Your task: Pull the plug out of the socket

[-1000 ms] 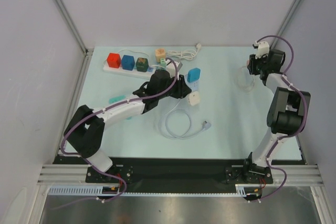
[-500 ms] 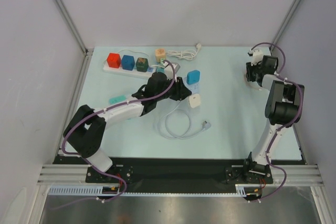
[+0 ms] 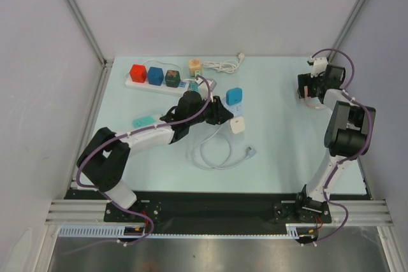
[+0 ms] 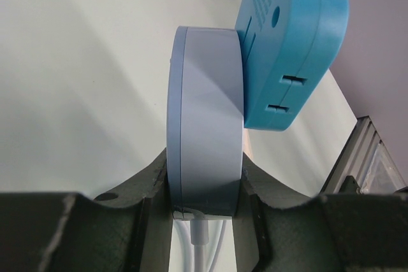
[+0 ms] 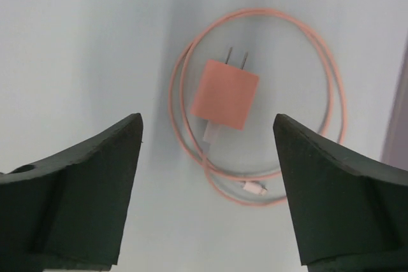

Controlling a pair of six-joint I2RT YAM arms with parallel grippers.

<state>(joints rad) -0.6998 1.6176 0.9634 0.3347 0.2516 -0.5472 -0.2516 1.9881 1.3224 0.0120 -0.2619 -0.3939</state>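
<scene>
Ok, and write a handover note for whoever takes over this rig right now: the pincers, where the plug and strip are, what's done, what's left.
Left pincer: shut on the small pale socket strip, its cable trailing, near the blue adapter.
Right pincer: open, above the pink charger and its coiled cable, far right.
Power strip: far left.
Done: the pink charger is clear of the small strip.
Left: probably just release the small strip and retract.

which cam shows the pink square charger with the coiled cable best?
Right wrist: the pink square charger sits centred, a little blurred, both prongs showing, ringed by its coiled pink cable. Top external: the right arm covers that spot. Left wrist: only part of the pink cable, at the top edge.
</scene>
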